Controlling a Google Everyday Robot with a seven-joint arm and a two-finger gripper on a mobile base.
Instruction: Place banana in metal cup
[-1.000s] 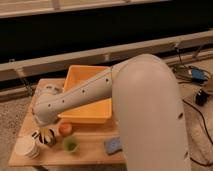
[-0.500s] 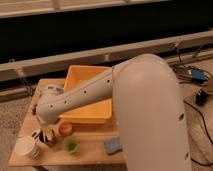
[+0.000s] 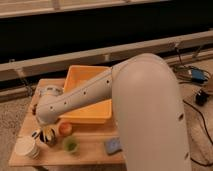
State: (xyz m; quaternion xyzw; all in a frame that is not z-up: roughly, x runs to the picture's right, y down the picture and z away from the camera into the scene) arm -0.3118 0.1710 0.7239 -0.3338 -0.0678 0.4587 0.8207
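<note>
I take the yellow tub (image 3: 89, 95) as my landmark. The arm (image 3: 80, 97) crosses in front of it, and my gripper (image 3: 44, 131) hangs just off the tub's front-left corner, low over the table (image 3: 90, 150). Directly beneath it sits a small dark object with a pale-yellow streak (image 3: 48, 136) — I judge this to be the metal cup with the banana at or in its mouth, though I cannot separate the two. Whether the gripper holds the banana or has let go, I cannot tell; the wrist hides it. Close by the dark cup stand the white cup (image 3: 26, 147) to its left, the orange cup (image 3: 65, 128) and green cup (image 3: 70, 145) to its right. The risks — a release off-centre drops the banana outside the rim; a careless retreat clips the crowded cups and tips one over.
</note>
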